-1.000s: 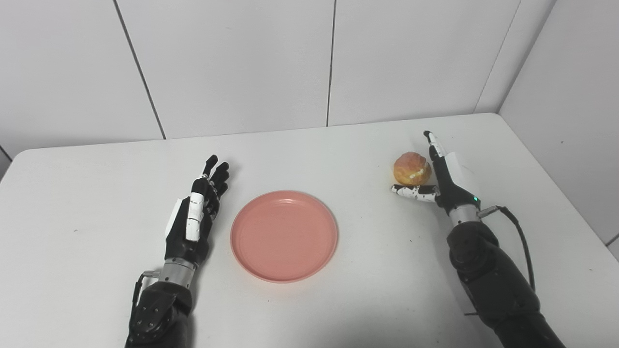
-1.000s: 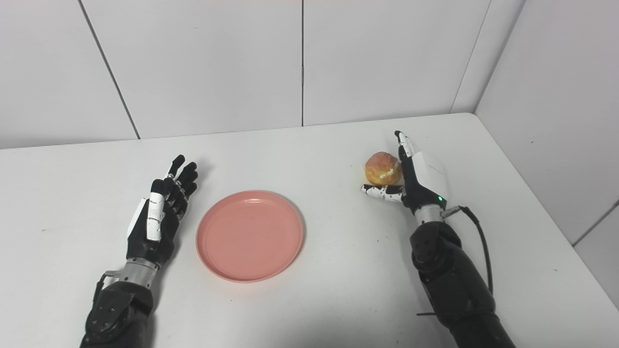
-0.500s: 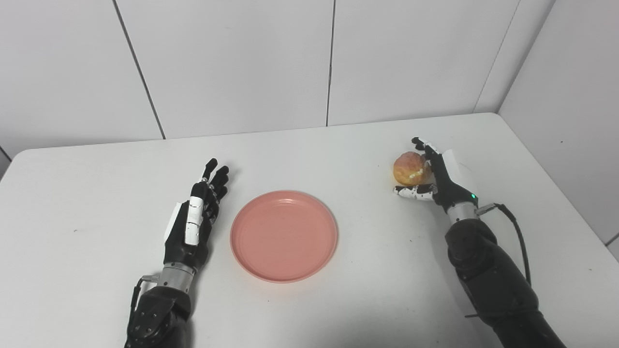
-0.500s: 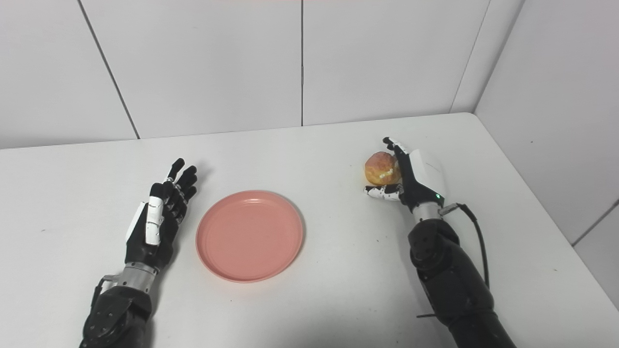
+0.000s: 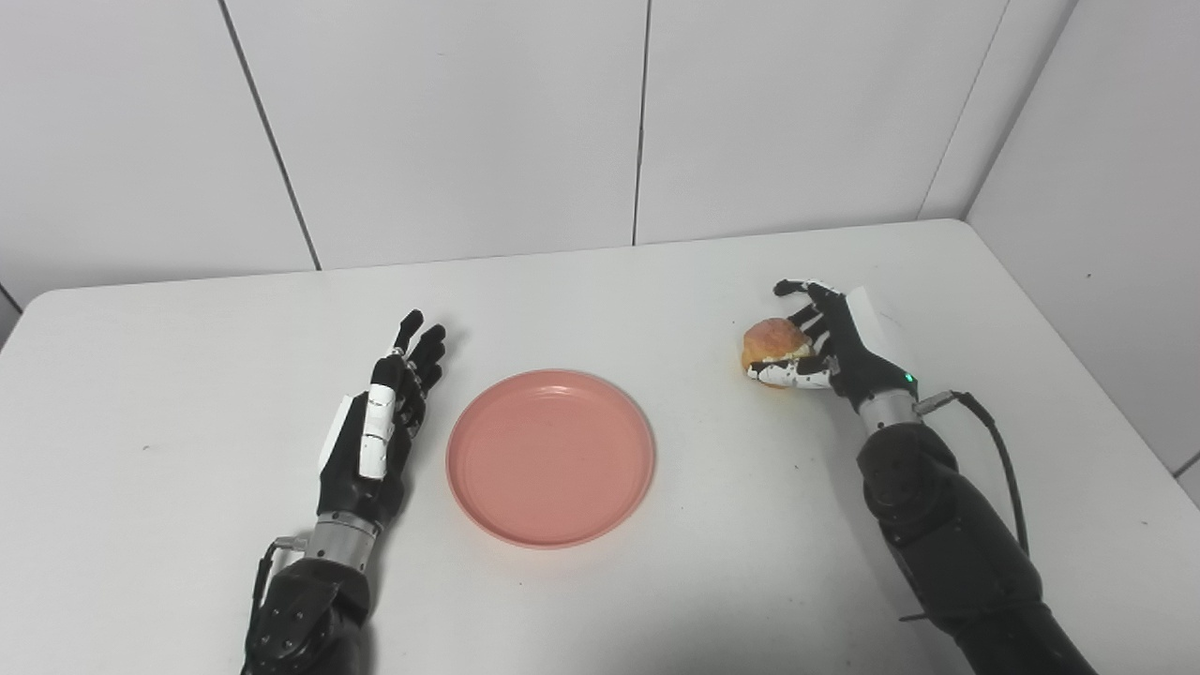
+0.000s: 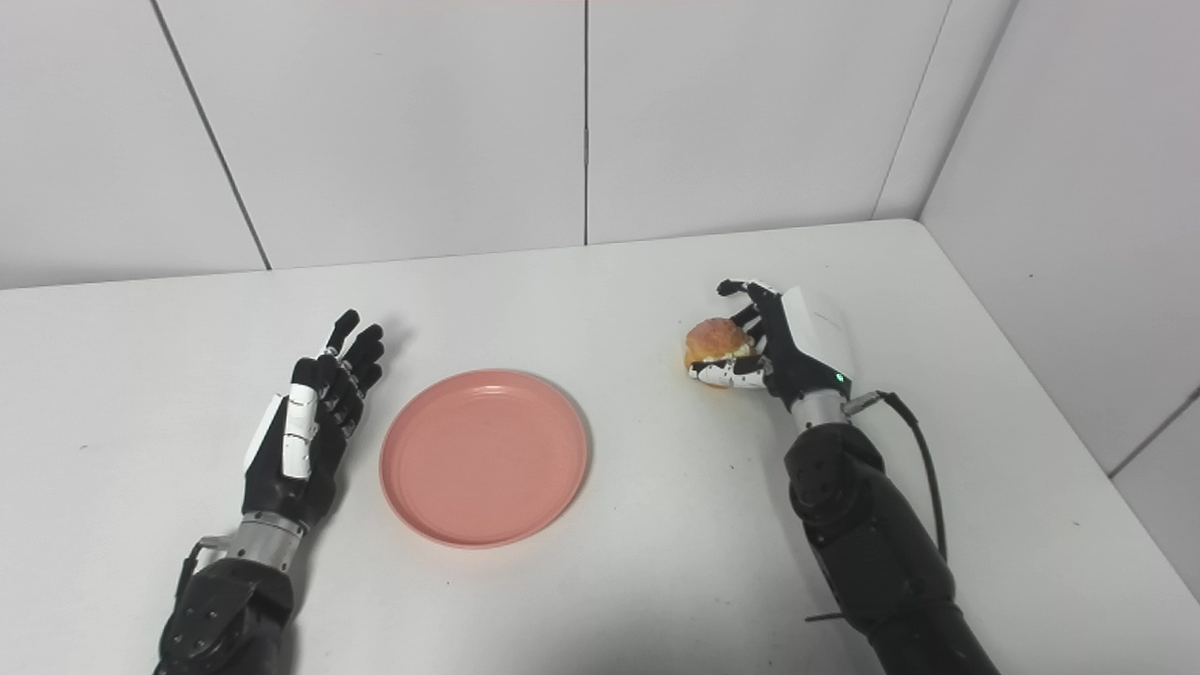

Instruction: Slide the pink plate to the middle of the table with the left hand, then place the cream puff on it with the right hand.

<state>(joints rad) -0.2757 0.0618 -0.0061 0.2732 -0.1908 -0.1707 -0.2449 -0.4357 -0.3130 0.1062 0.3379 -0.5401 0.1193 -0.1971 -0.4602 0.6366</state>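
Two hands are over the white table (image 5: 187,525). The right hand (image 5: 837,349) has its fingers and thumb curled around the cream puff (image 5: 771,343). It looks like it is holding the puff, low over the right side of the table. It is hard to tell if the puff is touching the table or is a bit above it.

The pink plate (image 5: 550,457) sits flat near the middle of the table. It lies to the left of the puff and a little closer to the robot. So the right hand will likely need to carry the puff left and a bit back toward the robot to reach the plate. There is bare table between the puff and the plate.

The left hand (image 5: 380,427) is just beside the plate's left edge, not touching it. Its fingers are straight and a little apart, and it holds nothing. It seems to be waiting. The plate is still empty.
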